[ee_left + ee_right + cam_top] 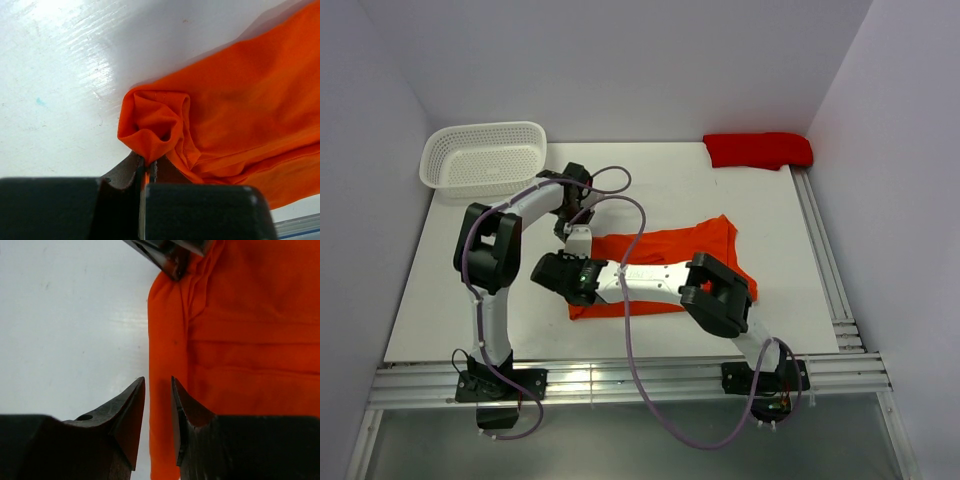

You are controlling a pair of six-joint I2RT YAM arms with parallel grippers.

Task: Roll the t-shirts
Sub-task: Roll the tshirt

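The orange t-shirt (670, 245) lies folded into a band at the middle of the table. My left gripper (578, 235) is shut on its far left corner, and the cloth (150, 125) bunches into a small fold just past the fingertips (146, 162). My right gripper (544, 270) hovers over the shirt's near left edge. Its fingers stand a little apart (158, 382), with the edge of the orange cloth (240, 340) showing in the gap between them. The left fingers (170, 255) show at the top of the right wrist view. The darker red t-shirt (757, 150) lies bundled at the back right corner.
A white mesh basket (485, 155) stands at the back left. Metal rails run along the table's front edge (620, 380) and right side (825, 260). Grey walls close in on the left, back and right.
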